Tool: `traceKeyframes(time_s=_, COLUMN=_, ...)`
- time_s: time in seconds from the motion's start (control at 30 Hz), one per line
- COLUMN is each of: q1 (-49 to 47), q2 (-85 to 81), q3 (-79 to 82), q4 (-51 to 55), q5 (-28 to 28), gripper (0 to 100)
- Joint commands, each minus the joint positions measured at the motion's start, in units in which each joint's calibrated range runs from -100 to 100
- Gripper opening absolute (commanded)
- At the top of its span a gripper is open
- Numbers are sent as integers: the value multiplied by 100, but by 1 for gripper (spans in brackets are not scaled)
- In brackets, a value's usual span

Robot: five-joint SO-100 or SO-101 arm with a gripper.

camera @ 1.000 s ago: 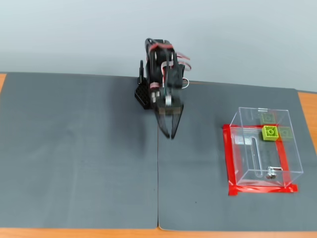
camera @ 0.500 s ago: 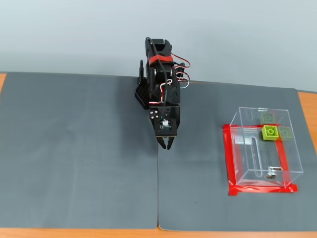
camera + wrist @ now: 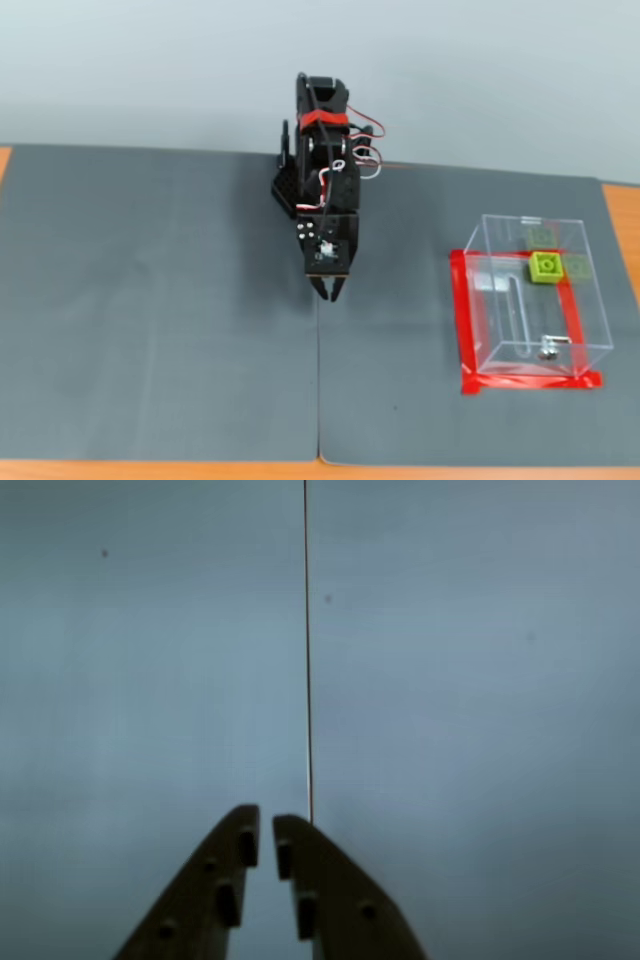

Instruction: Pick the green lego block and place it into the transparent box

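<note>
- Grey mat (image 3: 150, 320) covers most of the table in the fixed view; a seam (image 3: 319, 380) runs from the centre down toward 6 o'clock. The wrist view shows the same seam (image 3: 307, 660) as a thin line, nothing else on the mat there.
- Arm (image 3: 322, 150) stands at about 12 o'clock of the mat, folded over and pointing down at the seam.
- Transparent box (image 3: 575, 300) sits at roughly 3 o'clock from the arm, well apart from it, red tape (image 3: 459, 320) around its base, small metal piece (image 3: 547, 350) inside near its 6 o'clock wall.
- Gripper (image 3: 331, 293) hangs above the mat near centre; in the wrist view the gripper (image 3: 264, 825) has its fingers almost pressed together, only a thin slit between them, nothing held.
- Green lego block (image 3: 546, 265) is inside the box, at its 12 o'clock end; paler green patches beside it look like reflections in the walls.
- Progress: judged from this, the placing looks done, since the block is in the box and the gripper is empty and away from it. Nothing left but parking the arm, if that.
</note>
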Motion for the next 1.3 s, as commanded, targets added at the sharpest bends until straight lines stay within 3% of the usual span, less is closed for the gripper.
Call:
traceKeyframes(time_s=0.0, q1=38, q2=-68, q3=-110, q4=447, q5=0, gripper=2)
traceKeyframes(time_s=0.27, q1=46, q2=-77, q3=-535, q4=1941, q5=-10, gripper=2)
traceKeyframes(time_s=1.27, q1=46, q2=-51, q3=-562, q4=1949, q5=0, gripper=2)
